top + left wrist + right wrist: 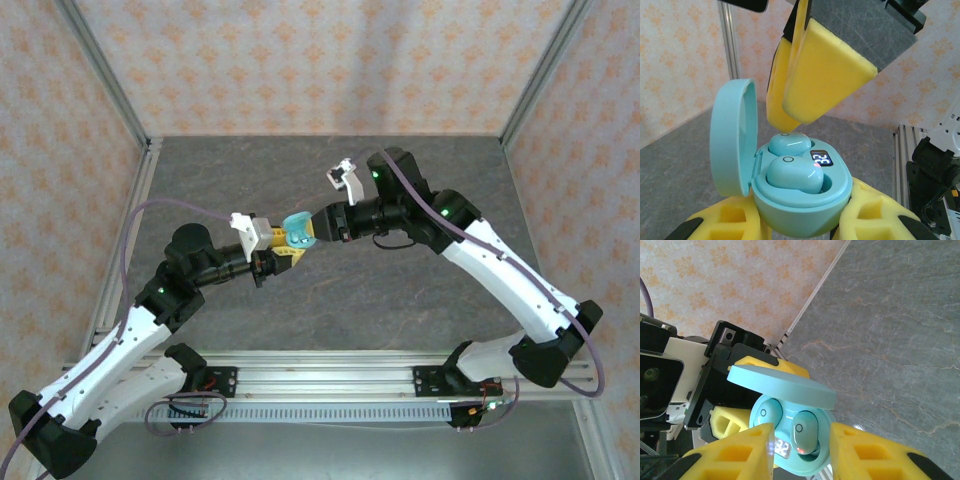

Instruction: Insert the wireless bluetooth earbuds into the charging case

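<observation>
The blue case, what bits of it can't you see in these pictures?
Left wrist view: the underside of the case is hidden by the left end effector.
Right wrist view: the lid covers the back of the case, and the right end effector's fingers cover its sides.
Top external view: the earbuds are too small to pick out inside the case.
</observation>
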### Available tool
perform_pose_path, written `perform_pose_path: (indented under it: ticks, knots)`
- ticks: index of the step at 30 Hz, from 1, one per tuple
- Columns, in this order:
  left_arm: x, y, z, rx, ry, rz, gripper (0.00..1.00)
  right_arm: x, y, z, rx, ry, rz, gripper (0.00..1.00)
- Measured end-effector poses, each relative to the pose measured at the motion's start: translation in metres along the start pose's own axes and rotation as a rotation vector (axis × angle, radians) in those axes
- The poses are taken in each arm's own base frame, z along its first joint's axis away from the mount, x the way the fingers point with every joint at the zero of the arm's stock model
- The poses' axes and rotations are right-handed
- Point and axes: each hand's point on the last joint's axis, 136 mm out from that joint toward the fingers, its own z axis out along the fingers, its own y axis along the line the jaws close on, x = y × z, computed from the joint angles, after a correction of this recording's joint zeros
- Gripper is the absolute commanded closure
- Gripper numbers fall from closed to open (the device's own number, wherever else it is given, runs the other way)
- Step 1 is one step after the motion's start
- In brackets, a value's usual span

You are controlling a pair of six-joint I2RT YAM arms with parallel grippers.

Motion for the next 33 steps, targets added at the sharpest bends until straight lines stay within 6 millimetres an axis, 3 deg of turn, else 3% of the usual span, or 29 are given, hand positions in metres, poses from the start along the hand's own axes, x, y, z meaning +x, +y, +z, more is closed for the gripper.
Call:
perform_pose_path:
  ticks: [15, 25, 28, 33]
  knots:
    - [-0.001, 0.000, 0.000, 0.000, -0.001, 0.001, 0.91, -0.008, -0.004, -0.010, 0.069, -0.047, 0.006, 0.61]
    - [-0.003, -0.001, -0.001, 0.001, -0.008, 0.006, 0.91, -0.042, 0.008, -0.035, 0.103, -0.182, -0.006, 0.59]
    - [-0.005, -0.003, -0.001, 0.007, -0.011, 0.008, 0.91, -0.050, 0.007, -0.031, 0.103, -0.187, 0.000, 0.57]
    - [-0.005, -0.004, -0.001, 0.011, -0.010, 0.008, 0.91, -0.049, -0.008, -0.007, 0.114, -0.134, 0.029, 0.56]
